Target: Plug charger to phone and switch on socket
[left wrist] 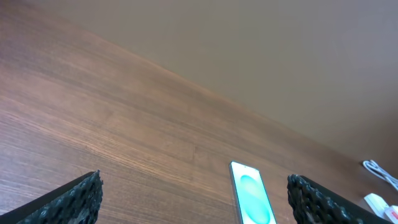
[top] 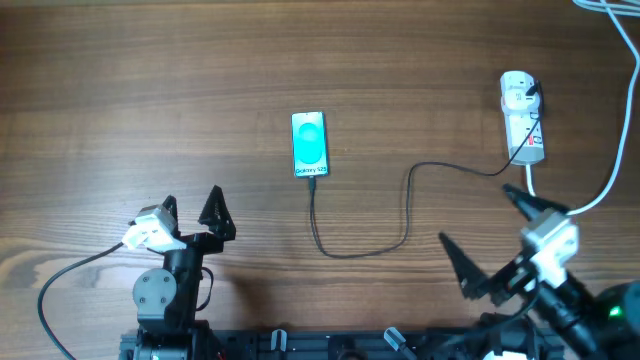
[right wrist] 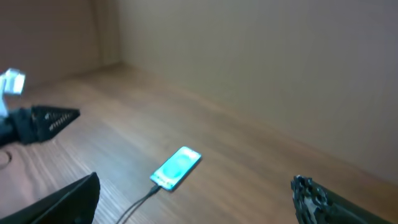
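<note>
Lying mid-frame on the wooden table (top: pixel 150 90), the phone (top: pixel 309 144) sits well apart from both hands: left gripper (top: pixel 190 202) lower left, right gripper (top: pixel 474 214) lower right, both spread wide and empty. The charger (top: pixel 405 215) loops from the phone's lower end towards the socket (top: pixel 521 118) at upper right. A plain beige wall (left wrist: pixel 280 50) stands behind.

The overhead camera is looking straight down on the wooden table (top: pixel 150 80). Both wrist cameras are looking obliquely across it; all three are taking in the phone (top: pixel 309 143).
</note>
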